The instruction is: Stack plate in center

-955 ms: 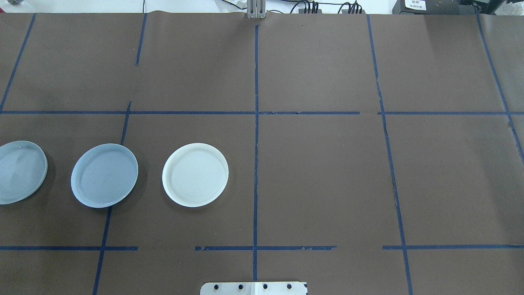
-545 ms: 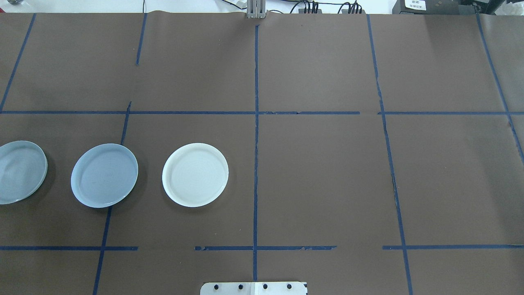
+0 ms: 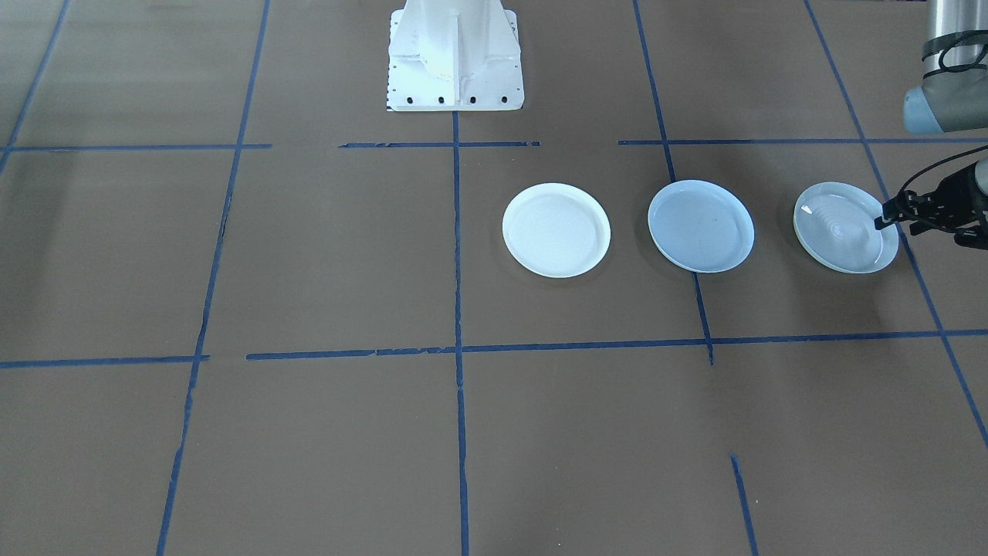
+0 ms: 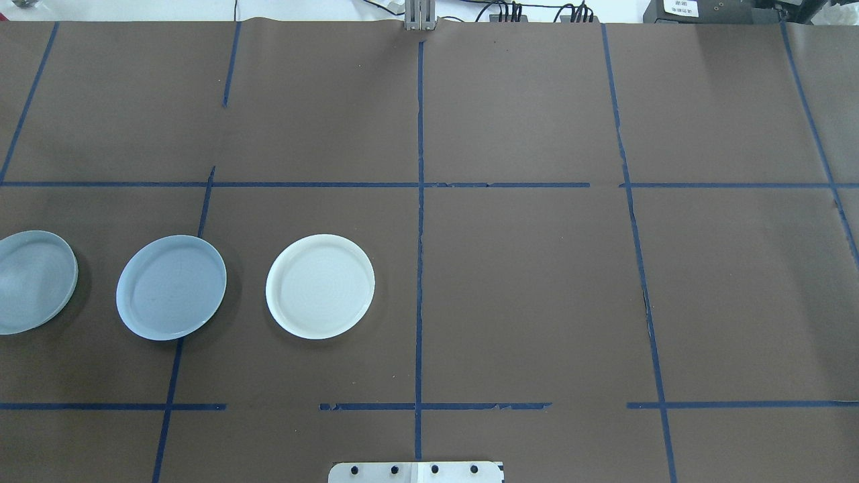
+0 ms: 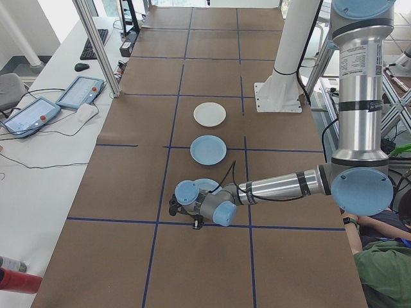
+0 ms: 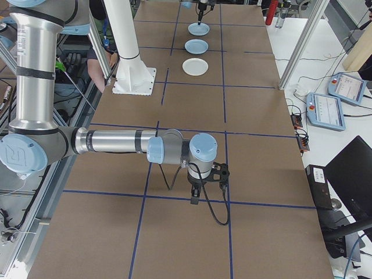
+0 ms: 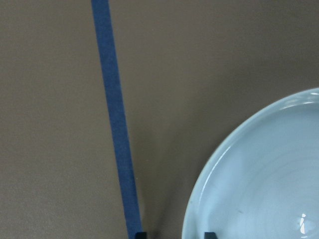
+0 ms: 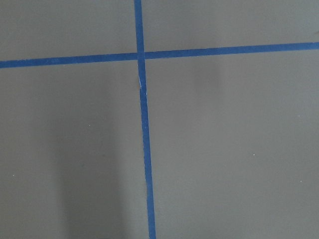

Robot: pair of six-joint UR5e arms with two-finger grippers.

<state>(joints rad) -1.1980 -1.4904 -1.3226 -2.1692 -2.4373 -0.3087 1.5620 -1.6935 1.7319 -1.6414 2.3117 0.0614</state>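
Observation:
Three plates lie in a row on the brown table. The pale blue-grey center plate (image 4: pixel 171 287) (image 3: pixel 701 225) sits between the white plate (image 4: pixel 320 286) (image 3: pixel 556 229) and the ringed plate (image 4: pixel 30 282) (image 3: pixel 845 227). My left gripper (image 3: pixel 888 220) (image 7: pixel 176 235) is low at the ringed plate's (image 7: pixel 259 189) outer edge. It is open, with one fingertip on each side of the rim. My right gripper (image 6: pixel 195 197) hangs over bare table far from the plates, and I cannot tell whether it is open or shut.
Blue tape lines (image 4: pixel 419 201) divide the table into a grid. The white robot base (image 3: pixel 455 58) stands behind the plates. Tablets (image 5: pixel 38 109) and cables lie on a side bench beyond the table's far edge.
None of the plates has moved. The shading on the ringed plate has grown slightly darker in the overhead view.

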